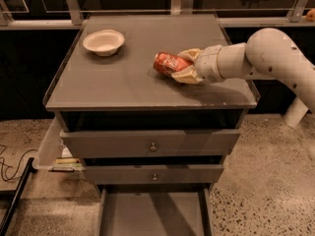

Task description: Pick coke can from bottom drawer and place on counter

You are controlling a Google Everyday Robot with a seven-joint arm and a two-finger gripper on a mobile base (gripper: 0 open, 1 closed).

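The red coke can (pixel 166 63) lies tilted on its side over the grey counter (pixel 123 82), right of centre. My gripper (pixel 184 65) reaches in from the right on a white arm and is opening around the coke can, its tan fingers (pixel 188 75) around the can's right end. The can sits at or just above the counter surface; I cannot tell if it touches. The bottom drawer (pixel 152 215) is pulled out at the foot of the cabinet and its floor shows empty.
A white bowl (pixel 103 41) stands on the counter's back left. Two knobbed drawers (pixel 153 145) are shut below the top. A rail runs behind the cabinet. Speckled floor (pixel 266 181) lies to the right; cables and papers lie at the left.
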